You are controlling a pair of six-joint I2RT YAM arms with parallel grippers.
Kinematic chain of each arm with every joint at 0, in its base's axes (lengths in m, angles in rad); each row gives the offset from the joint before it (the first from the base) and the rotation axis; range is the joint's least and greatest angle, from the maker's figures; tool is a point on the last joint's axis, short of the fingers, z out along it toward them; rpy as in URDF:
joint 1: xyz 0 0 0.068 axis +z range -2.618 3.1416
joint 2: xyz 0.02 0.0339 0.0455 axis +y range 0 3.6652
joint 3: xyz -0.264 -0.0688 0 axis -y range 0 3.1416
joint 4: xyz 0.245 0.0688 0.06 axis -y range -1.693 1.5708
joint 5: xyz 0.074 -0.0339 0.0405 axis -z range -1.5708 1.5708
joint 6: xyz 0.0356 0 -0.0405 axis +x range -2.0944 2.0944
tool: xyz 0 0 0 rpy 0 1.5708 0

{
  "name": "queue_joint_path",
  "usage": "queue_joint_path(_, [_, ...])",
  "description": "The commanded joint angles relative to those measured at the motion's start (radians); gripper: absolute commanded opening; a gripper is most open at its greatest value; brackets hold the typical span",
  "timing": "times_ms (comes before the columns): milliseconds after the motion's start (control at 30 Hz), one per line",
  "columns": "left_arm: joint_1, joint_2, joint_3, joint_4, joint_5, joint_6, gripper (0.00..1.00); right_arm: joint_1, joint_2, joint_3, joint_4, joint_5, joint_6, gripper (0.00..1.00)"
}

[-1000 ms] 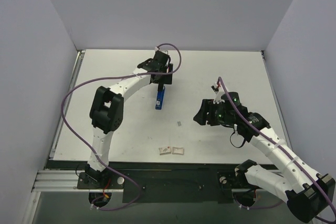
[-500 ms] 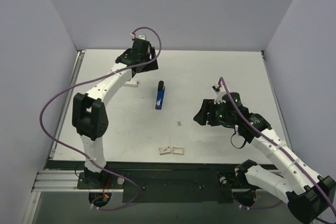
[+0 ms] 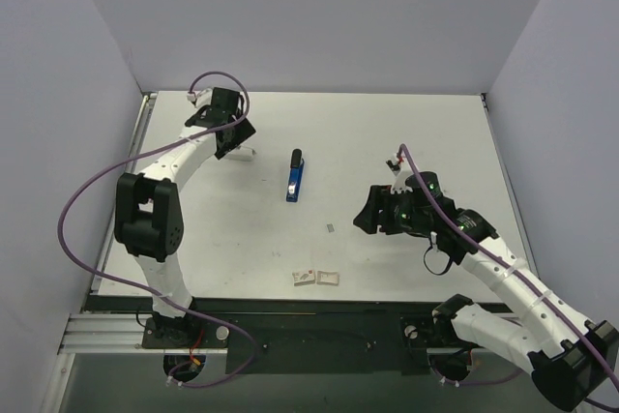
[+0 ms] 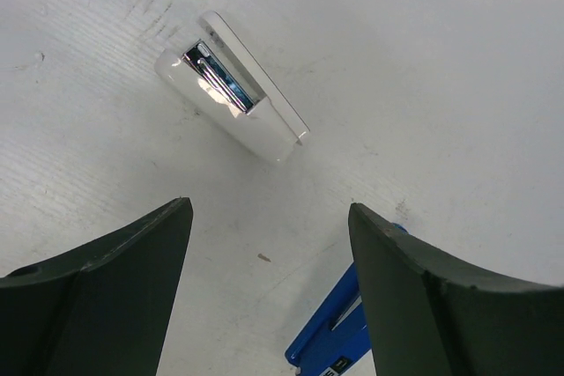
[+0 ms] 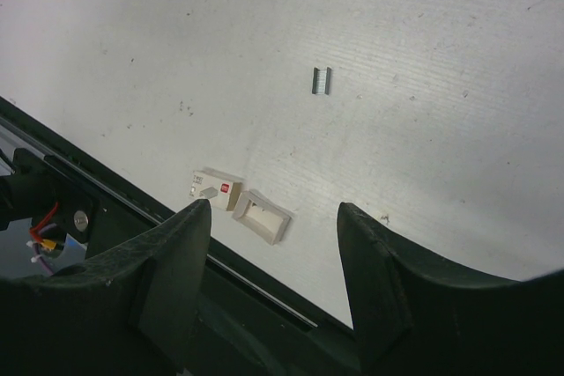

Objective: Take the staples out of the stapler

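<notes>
Table (image 3: 406, 132): blue stapler (image 3: 294, 179); red-marked box (image 5: 217, 188), print illegible.

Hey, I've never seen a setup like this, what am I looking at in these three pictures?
Two white robot arms are bolted at the near edge of a table. The wide picture looks down from above; the other two come from cameras on each wrist, so the dark shapes at the bottom are that arm's own fingers. On the table lie a blue stapler, a white piece with shiny metal inside, a tiny grey bit that looks like a few staples, and two small white boxes. The left pincer and right pincer are both open and hold nothing.
</notes>
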Motion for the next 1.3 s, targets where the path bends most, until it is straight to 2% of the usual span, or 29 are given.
queue_joint_path(0, [0.031, -0.003, 0.017, -0.014, -0.042, -0.142, 0.82, 0.007, 0.015, 0.006, 0.007, -0.008, -0.002, 0.54])
queue_joint_path(200, [0.054, 0.056, 0.06, -0.097, -0.062, -0.234, 0.82, 0.007, 0.027, 0.012, 0.004, -0.002, -0.008, 0.54])
queue_joint_path(933, [0.109, 0.18, 0.054, -0.039, -0.012, -0.375, 0.82, 0.007, 0.078, 0.01, 0.015, 0.006, -0.028, 0.55])
queue_joint_path(1267, [0.111, 0.238, 0.114, -0.044, -0.032, -0.406, 0.82, 0.007, 0.107, 0.009, 0.029, 0.01, -0.037, 0.55])
